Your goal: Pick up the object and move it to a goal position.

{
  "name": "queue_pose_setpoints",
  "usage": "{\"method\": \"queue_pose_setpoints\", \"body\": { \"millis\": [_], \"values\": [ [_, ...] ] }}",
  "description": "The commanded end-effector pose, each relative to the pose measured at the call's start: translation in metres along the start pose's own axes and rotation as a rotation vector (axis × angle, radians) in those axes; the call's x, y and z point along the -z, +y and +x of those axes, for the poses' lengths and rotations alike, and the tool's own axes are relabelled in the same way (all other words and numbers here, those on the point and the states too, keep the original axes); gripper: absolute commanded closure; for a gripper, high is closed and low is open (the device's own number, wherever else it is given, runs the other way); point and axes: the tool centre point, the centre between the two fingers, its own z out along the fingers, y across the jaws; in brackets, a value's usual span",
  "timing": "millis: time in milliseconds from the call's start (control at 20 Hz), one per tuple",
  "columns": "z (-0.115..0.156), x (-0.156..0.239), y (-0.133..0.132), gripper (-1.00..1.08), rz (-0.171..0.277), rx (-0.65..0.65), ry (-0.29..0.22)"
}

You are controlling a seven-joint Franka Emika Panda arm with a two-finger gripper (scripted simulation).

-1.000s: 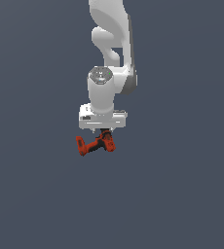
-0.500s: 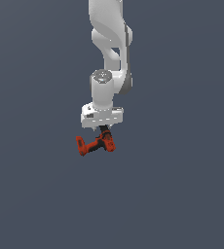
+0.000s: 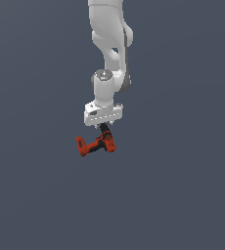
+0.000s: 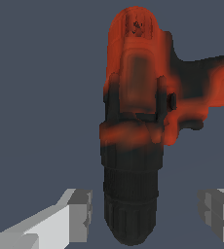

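Observation:
The object, a red-orange drill with black parts [image 3: 96, 145], lies on the grey ground directly under my gripper [image 3: 104, 129]. In the wrist view the drill [image 4: 136, 97] fills the frame, and its black chuck reaches in between my fingers. My gripper [image 4: 145, 214] is open and straddles the chuck. One grey fingertip [image 4: 81, 214] sits close beside the chuck. The other fingertip [image 4: 217, 214] stands well apart from it, with a visible gap. The handle sticks out to one side, toward the exterior view's left.
Only the plain dark grey ground [image 3: 183, 195] surrounds the drill. The white arm [image 3: 109, 44] rises straight above the hand.
The arm's upper links have shifted toward the exterior view's left, and the hand has turned slightly over the drill. The drill has stayed in place.

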Motion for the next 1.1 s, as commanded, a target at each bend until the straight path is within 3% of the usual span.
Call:
{"method": "queue_pose_setpoints", "body": {
  "millis": [0, 1050],
  "values": [
    [-0.005, -0.002, -0.003, -0.6, -0.001, 0.019, 0.008],
    [-0.01, -0.032, -0.006, -0.6, -0.002, 0.036, 0.015]
  ]
}}
